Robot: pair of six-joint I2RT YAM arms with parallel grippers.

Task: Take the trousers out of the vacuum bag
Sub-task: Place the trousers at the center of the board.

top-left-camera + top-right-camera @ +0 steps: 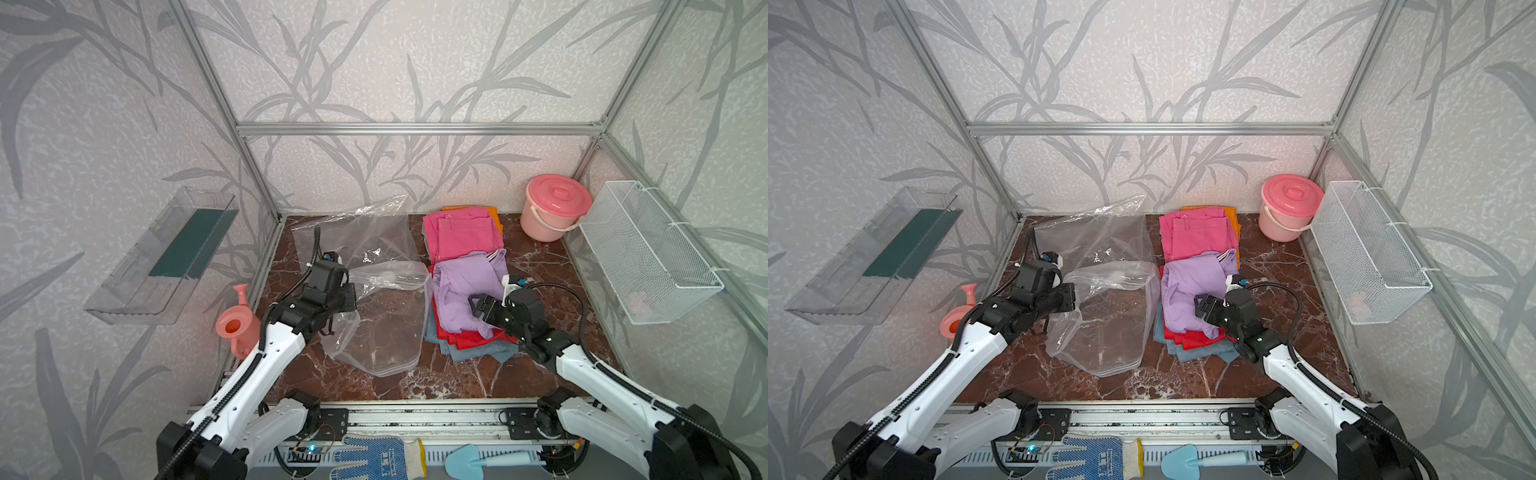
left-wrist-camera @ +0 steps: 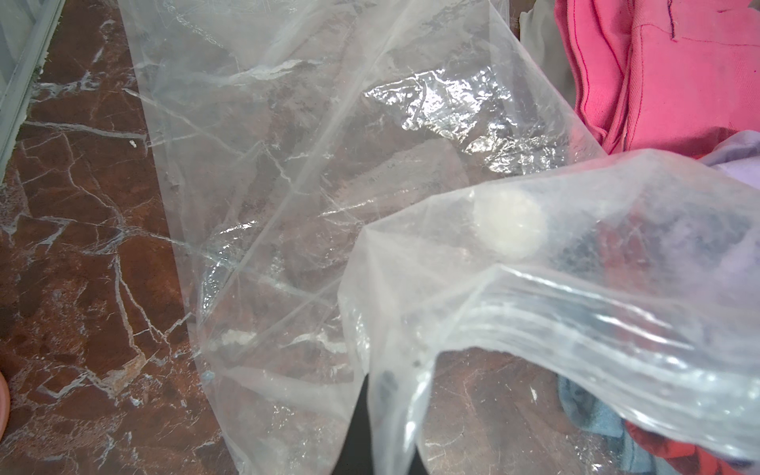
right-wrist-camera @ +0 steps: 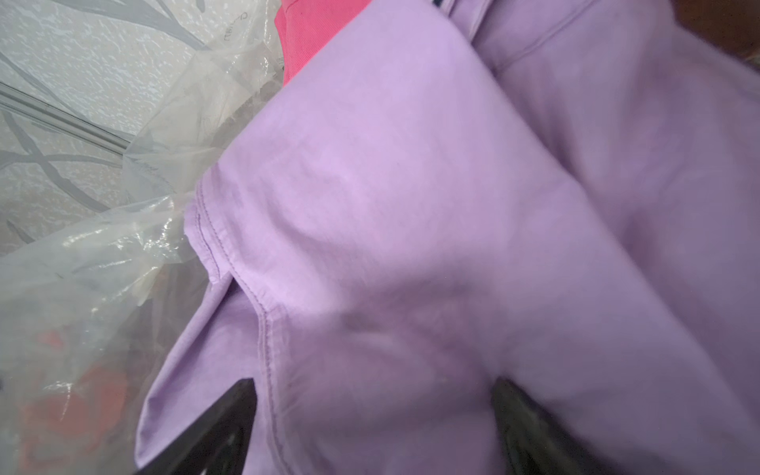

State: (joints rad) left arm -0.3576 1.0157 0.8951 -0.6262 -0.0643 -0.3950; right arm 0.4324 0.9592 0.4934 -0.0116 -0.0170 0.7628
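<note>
Trousers [image 1: 465, 282] beside vacuum bag [image 1: 386, 328]; L claw [image 1: 352, 296] clamps it, tips obscured; R claw [image 1: 480, 309] agape.

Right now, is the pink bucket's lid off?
No, the lid sits closed on the pink bucket in both top views.

The bench [image 1: 540, 257] shows red-brown marble veined in white. The vacuum bag [image 1: 374, 320] is clear, its valve disc [image 2: 508, 226] white. Garments: lilac trousers [image 1: 465, 286], hot pink trousers [image 1: 461, 237], orange trousers [image 1: 495, 218], red trousers [image 1: 465, 338] and blue denim trousers [image 1: 482, 353]. The bucket [image 1: 552, 212] is pink, the watering can [image 1: 232, 328] salmon, the wire basket [image 1: 648, 253] white. The glove [image 1: 376, 457] is white with blue dots and a yellow cuff. The walls [image 1: 415, 62] bear grey leaves on pale grey.
</note>
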